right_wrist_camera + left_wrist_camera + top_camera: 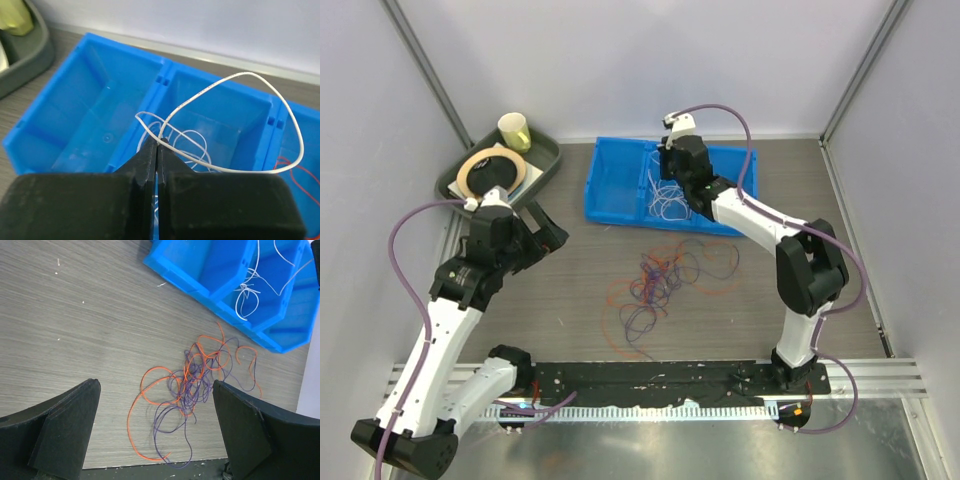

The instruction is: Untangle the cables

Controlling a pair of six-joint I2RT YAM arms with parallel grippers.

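Fingers on white cable in bin

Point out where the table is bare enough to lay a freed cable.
Bare tabletop lies left of the orange and purple tangle, up to the blue bin. The bin's left compartment is bare too. Crowded: the table's centre and the middle compartment holding white cables.

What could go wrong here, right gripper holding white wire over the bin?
The thin white wire loop in the shut right gripper arcs past a divider of the blue plastic bin; released, it may land beside the orange wire. The open left gripper could grab several tangled orange and purple wires together.
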